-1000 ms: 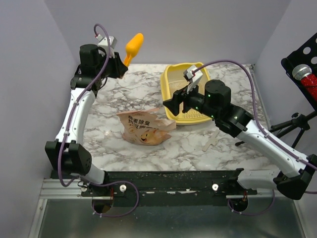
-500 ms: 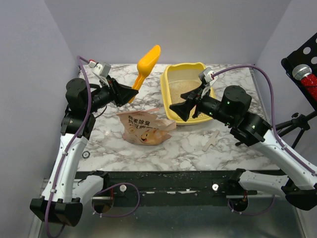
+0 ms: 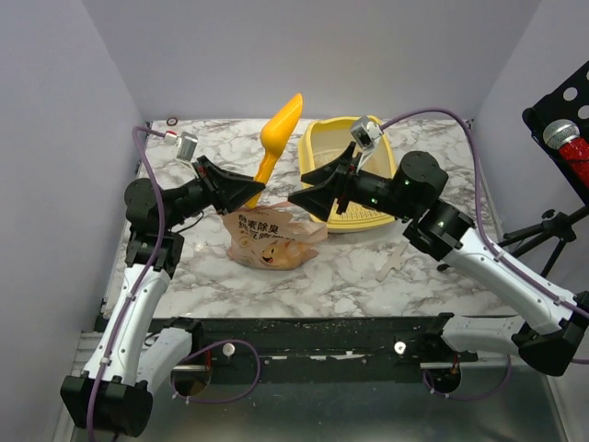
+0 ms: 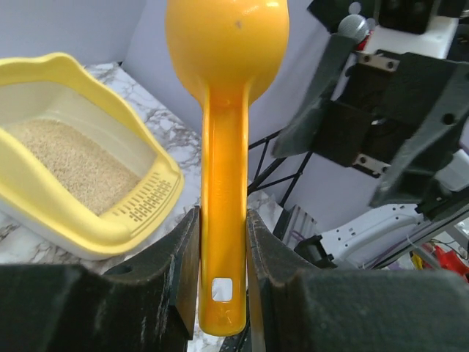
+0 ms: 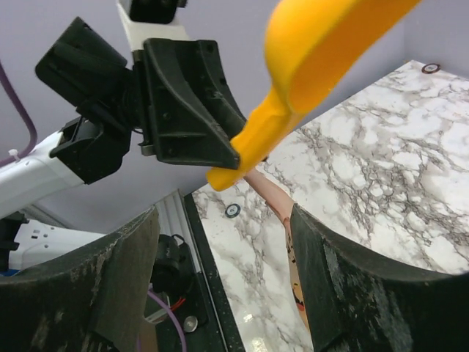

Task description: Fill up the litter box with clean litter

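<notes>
The yellow litter box [image 3: 317, 140] sits at the back middle of the marble table, partly hidden by my right arm. It holds beige litter [image 4: 66, 158]. It also shows in the left wrist view [image 4: 88, 235]. My left gripper [image 3: 248, 191] is shut on the handle of an orange scoop [image 3: 279, 129], held in the air left of the box with the bowl up. The scoop also shows in both wrist views [image 4: 223, 147] [image 5: 315, 51]. My right gripper [image 3: 302, 201] is open and empty, facing the left gripper above the pinkish-tan litter bag [image 3: 267, 241].
A black music stand with a red microphone [image 3: 566, 138] stands beyond the table's right edge. A pale cross-shaped piece [image 3: 394, 262] lies on the table at the front right. Grey walls close in the back and left.
My left arm has swung the scoop right and higher, toward the litter box. My right gripper has moved left, off the box, and now faces the left gripper over the bag.
</notes>
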Action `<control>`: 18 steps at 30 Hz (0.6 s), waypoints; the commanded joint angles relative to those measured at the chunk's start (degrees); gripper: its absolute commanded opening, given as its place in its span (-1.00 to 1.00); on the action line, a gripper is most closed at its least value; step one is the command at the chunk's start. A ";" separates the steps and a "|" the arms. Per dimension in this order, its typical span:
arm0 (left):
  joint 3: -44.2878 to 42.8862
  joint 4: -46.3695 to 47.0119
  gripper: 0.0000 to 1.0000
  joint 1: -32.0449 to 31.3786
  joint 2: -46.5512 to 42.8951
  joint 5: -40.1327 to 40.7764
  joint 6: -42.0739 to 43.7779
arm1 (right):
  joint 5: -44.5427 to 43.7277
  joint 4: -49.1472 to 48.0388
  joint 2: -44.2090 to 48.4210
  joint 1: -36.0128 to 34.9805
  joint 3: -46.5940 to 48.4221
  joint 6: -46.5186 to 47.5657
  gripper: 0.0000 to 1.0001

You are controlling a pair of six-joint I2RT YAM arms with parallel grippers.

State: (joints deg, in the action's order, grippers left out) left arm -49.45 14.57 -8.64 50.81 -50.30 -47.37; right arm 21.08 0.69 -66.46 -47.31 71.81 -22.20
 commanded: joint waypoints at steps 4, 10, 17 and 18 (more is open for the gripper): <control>-0.47 9.68 -1.00 -0.06 -4.22 -2.34 -6.14 | 3.44 -8.41 -3.32 -0.42 -0.62 -3.38 0.59; 1.81 11.18 -1.00 -0.14 -5.02 -2.87 -6.50 | 7.56 -16.06 -6.05 -0.42 -0.45 -7.51 0.59; 2.43 16.19 -1.00 -0.14 -4.31 -3.66 -10.19 | 10.73 -21.86 -10.79 -0.77 0.87 -10.50 0.58; 2.34 16.37 -1.00 -0.14 -4.49 -3.66 -10.63 | 10.82 -22.31 -11.50 -0.77 1.14 -10.67 0.58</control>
State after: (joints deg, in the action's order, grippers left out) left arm -46.83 25.93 -8.67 46.78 -52.38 -55.46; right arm 28.73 -15.88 -75.81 -47.46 71.35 -30.48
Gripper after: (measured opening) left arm 0.341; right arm 0.791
